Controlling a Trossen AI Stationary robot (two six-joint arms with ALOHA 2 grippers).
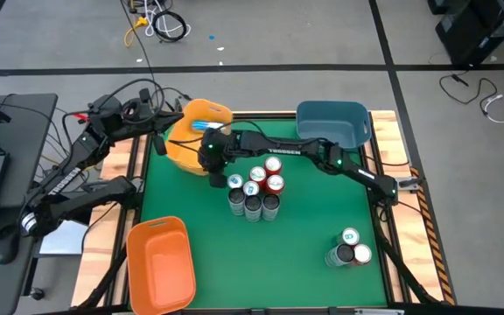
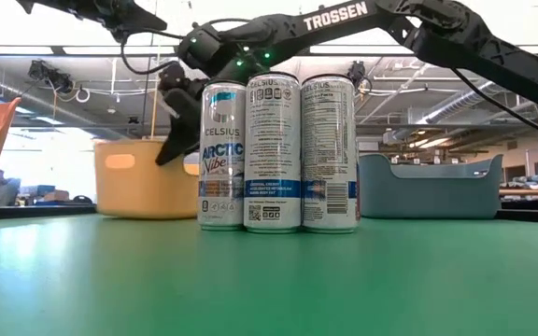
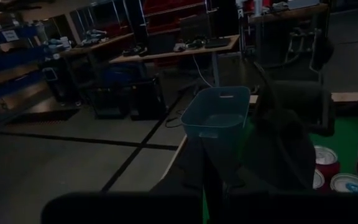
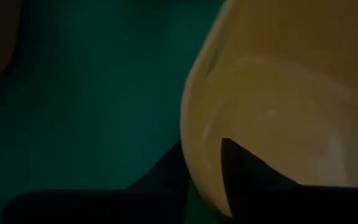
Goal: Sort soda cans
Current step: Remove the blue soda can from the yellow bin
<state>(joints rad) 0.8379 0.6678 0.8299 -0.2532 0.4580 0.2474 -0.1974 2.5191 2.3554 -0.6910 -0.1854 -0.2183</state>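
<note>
**Right gripper straddles the yellow bin's rim**

From above, the green felt-like table (image 1: 304, 262) carries a tight cluster of cans (image 1: 256, 188) at its middle (red, dark and silver cylinders with shiny round tops), and three more cans (image 1: 350, 249) near the right edge. A yellow bin (image 1: 201, 131), a blue bin (image 1: 332, 122) and an orange bin (image 1: 158, 262) sit around them. The right gripper (image 1: 210, 162) reaches to the yellow bin; the left gripper (image 1: 151, 118), fingers together, hangs beside it.

At table height, three tall glossy cans stand touching, printed labels facing out.

The left wrist view shows the smooth plastic blue bin.

The right wrist view shows dark fingers (image 4: 241, 171) straddling the yellow rim, not yet clamped on it.
</note>
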